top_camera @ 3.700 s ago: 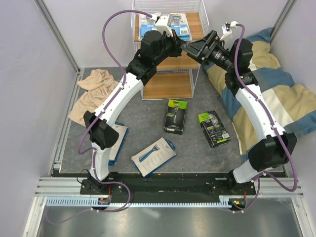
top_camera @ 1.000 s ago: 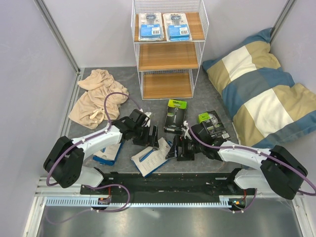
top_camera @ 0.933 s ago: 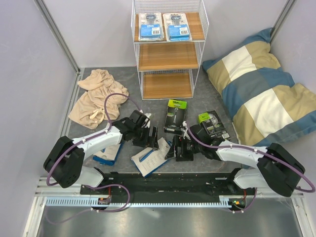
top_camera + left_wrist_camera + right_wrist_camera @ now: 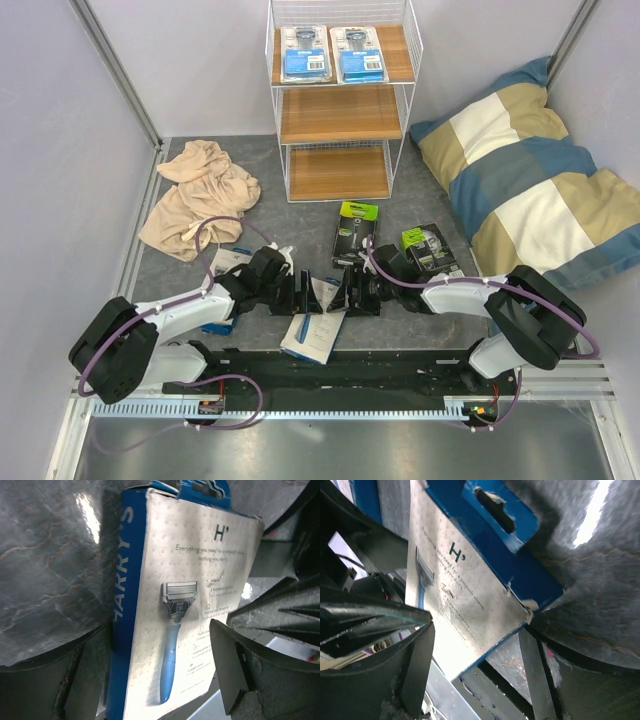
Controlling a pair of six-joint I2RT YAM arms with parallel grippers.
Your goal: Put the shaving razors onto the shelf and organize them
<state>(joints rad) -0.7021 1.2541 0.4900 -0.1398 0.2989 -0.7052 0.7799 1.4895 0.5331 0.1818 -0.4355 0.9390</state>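
1. Both arms lie low and reach inward: the left arm (image 4: pixel 180 300) from the left, the right arm (image 4: pixel 465 293) from the right, wrists facing each other.
2. Left gripper (image 4: pixel 290 293): jaws wide, a finger on each side of a white pack (image 4: pixel 315 330) — whether they touch it is unclear.
3. Right gripper (image 4: pixel 350 292): jaws spread wide, clamped on that pack from the other side.

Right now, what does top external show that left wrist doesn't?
Top only: shelf with two blister cards on its top board, two black-green boxes, pillow, cloth. Left wrist only: readable print, the H' logo and HARRY'S down the blue side. Both: the white pack, flanked by the left gripper.
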